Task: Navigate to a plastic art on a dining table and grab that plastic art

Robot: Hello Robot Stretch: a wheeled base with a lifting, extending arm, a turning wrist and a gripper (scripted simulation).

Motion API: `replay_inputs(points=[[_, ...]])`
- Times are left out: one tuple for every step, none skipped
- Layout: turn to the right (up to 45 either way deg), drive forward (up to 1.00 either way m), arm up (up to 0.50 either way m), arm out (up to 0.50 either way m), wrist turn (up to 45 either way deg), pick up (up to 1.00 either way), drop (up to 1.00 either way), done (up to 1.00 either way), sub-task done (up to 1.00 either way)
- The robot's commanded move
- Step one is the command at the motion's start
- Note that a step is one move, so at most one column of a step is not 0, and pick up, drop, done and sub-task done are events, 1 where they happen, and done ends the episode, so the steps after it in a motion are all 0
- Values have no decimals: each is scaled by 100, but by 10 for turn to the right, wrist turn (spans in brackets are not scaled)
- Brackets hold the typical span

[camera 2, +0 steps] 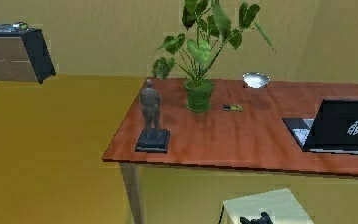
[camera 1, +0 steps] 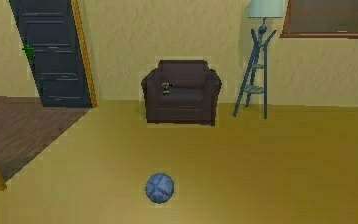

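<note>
The statuette [camera 2: 152,120], a dark standing figure on a square dark base, stands upright on the dining table [camera 2: 227,145], near the table's corner at the arm side view's left and just in from its near edge. Farther in on the table, toward its back edge, a leafy plant [camera 2: 201,45] rises from a green pot [camera 2: 199,96]. Just beside the pot, on the side away from the statuette, lies a small flat dark thing [camera 2: 232,107]. A white bowl [camera 2: 255,79] sits at the table's back edge. At the table's far end from the statuette an open laptop [camera 2: 342,125] rests directly on the table. A pale chair seat [camera 2: 272,205] shows below the table's near edge. Off the table's statuette end, against the wall, stands a dark cabinet [camera 2: 22,50]. The gripper's state cannot be told. In the forward view a blue ball [camera 1: 159,187] lies on the yellow floor before a dark armchair [camera 1: 180,92], with a dark door [camera 1: 52,50] to one side and a floor lamp [camera 1: 257,65] to the other.
</note>
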Motion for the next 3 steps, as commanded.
replay_inputs(points=[[0, 0, 50, 0, 0, 0, 0, 0, 0], [0, 0, 36, 0, 0, 0, 0, 0, 0], [0, 0, 0, 42, 0, 0, 0, 0, 0]])
